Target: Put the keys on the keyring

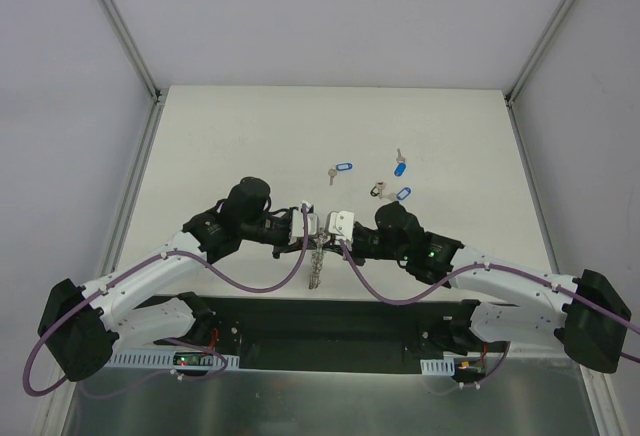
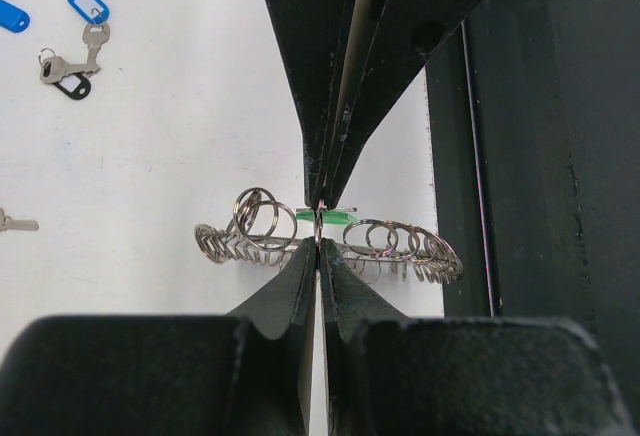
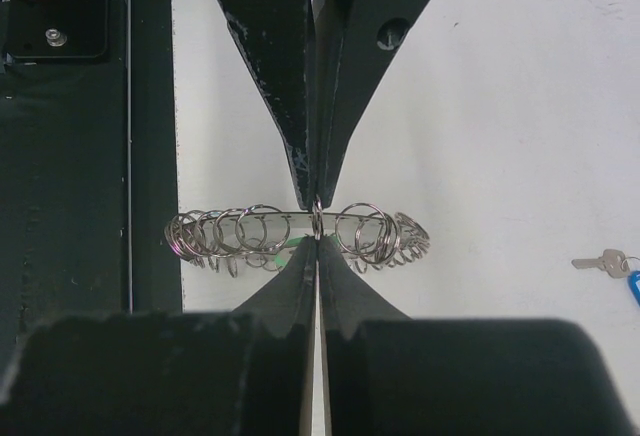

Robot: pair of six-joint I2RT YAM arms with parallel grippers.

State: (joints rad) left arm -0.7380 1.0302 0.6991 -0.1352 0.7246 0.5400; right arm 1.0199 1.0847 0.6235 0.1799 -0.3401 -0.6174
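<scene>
Keyring [image 1: 317, 261] is pinched edge-on between both tools. The left gripper [image 2: 318, 256] and right gripper [image 3: 318, 251] are each clamped fully shut on its rim, tip to tip from opposite sides. A green tag [image 2: 335, 214] peeks out right behind the pinch point. Three blue-tagged keys [image 1: 343, 168] lie loose on the table [image 1: 230, 136], out past both sets of fingertips.

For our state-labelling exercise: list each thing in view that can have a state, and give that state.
left gripper: shut on the keyring.
right gripper: shut on the keyring.
keyring: pinched between both grippers.
blue-tagged keys: loose on the table, off the keyring.
green tag: beside the keyring; attachment unclear.
</scene>
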